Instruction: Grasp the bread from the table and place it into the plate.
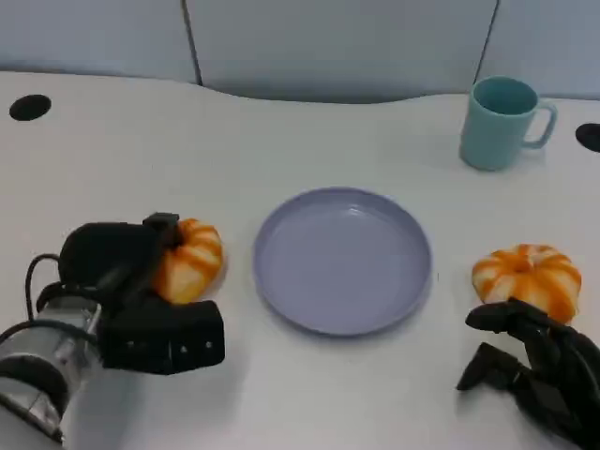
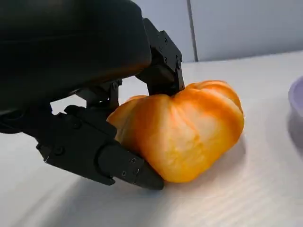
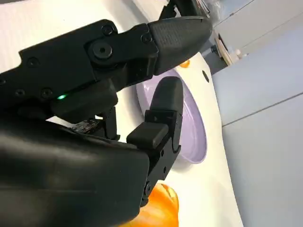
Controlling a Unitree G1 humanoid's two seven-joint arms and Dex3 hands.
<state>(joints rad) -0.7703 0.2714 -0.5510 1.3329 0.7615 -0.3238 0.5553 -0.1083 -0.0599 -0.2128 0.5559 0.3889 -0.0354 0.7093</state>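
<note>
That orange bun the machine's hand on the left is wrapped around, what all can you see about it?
The bread by the left hand is a round, pumpkin-shaped bun with orange skin, paler cream stripes and grooves dividing it into lobes. It looks glossy and soft. It sits on the white table, tilted a little, just left of the purple plate and not touching it. Black fingers press against it from below and above, as the left wrist view shows, so the hand grips it while it is on the table.
</note>
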